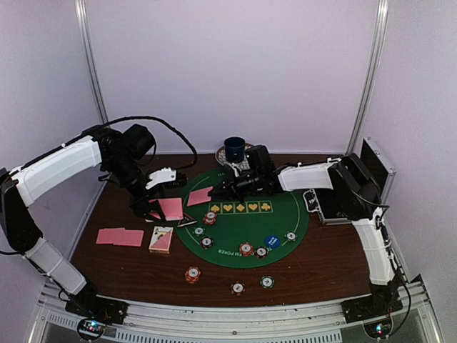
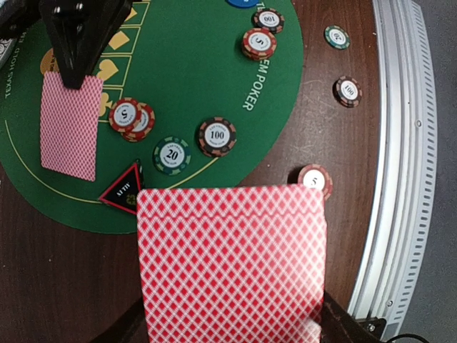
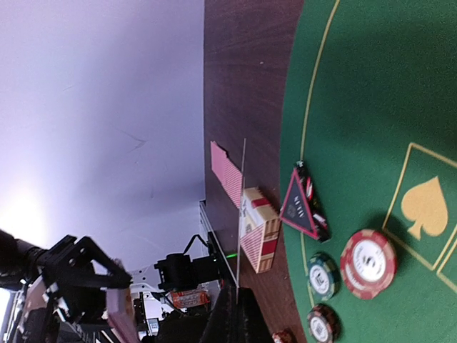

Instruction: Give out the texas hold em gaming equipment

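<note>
Wood tbl [image 1: 321, 268]: cup [image 1: 234, 148] behind mat [image 1: 285, 218], case [image 1: 376, 171] rt, chips [image 1: 193, 274] nr edge.

Left arm [image 1: 57, 168]: white shells, black joints
Right arm [image 1: 375, 250]: white shells, black joints
Cable [image 1: 182, 136]: black, thin
Bases [image 1: 96, 309]: black, small lit indicators
Left end effector [image 1: 152, 211]: black fingers, white housing
Right end effector [image 1: 216, 191]: black

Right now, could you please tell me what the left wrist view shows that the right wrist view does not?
Only left wrist: two chips on bare wood, a 100 chip and a green chip. Only right wrist: the card box and the flat cards beyond it. Both: the mat, the triangle marker, and the right arm's card, which is edge-on in the right wrist view.
</note>
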`<state>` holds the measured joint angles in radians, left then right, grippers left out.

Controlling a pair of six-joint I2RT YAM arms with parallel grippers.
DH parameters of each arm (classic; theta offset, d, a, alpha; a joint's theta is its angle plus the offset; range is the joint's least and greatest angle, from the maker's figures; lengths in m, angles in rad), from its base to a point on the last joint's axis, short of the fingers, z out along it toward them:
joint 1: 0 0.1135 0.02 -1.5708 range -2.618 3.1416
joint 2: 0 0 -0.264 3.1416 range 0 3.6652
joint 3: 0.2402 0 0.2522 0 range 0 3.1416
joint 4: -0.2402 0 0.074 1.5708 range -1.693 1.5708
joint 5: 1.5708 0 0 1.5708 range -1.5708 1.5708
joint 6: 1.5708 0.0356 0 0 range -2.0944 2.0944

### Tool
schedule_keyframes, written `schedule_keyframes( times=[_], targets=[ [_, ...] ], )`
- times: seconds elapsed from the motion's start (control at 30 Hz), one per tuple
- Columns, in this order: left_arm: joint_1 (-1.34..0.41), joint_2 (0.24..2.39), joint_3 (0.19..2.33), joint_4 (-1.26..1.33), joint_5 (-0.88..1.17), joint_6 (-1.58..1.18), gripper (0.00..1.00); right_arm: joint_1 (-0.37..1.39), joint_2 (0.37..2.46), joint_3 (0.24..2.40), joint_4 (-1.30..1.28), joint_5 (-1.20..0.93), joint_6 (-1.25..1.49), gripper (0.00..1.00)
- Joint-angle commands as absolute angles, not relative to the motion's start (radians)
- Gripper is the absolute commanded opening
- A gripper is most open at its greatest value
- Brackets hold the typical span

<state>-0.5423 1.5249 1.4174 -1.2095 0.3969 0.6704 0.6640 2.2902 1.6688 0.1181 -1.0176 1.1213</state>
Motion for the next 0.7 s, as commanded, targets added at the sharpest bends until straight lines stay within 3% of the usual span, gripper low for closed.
schedule_keyframes(
  times=[0.0, 0.3, 0.57, 0.63, 0.67],
  targets=[
    [-0.535, 1.508, 1.439, -1.219, 0.437, 0.675, 0.01, 0.686, 2.399, 1.83, 0.092, -0.977, 1.086, 0.0],
    [-0.535, 1.502, 1.443, -1.218, 0.454, 0.67, 0.01, 0.713, 2.581, 2.067, -0.058, -0.886, 1.017, 0.0],
    [-0.535, 1.503, 1.447, -1.219, 0.471, 0.664, 0.01, 0.715, 2.565, 2.093, -0.277, -0.772, 0.862, 0.12],
    [-0.535, 1.506, 1.446, -1.219, 0.475, 0.662, 0.01, 0.716, 2.56, 2.109, -0.333, -0.754, 0.826, 0.25],
    [-0.535, 1.506, 1.448, -1.22, 0.478, 0.661, 0.01, 0.716, 2.557, 2.115, -0.358, -0.743, 0.808, 0.39]
  ],
)
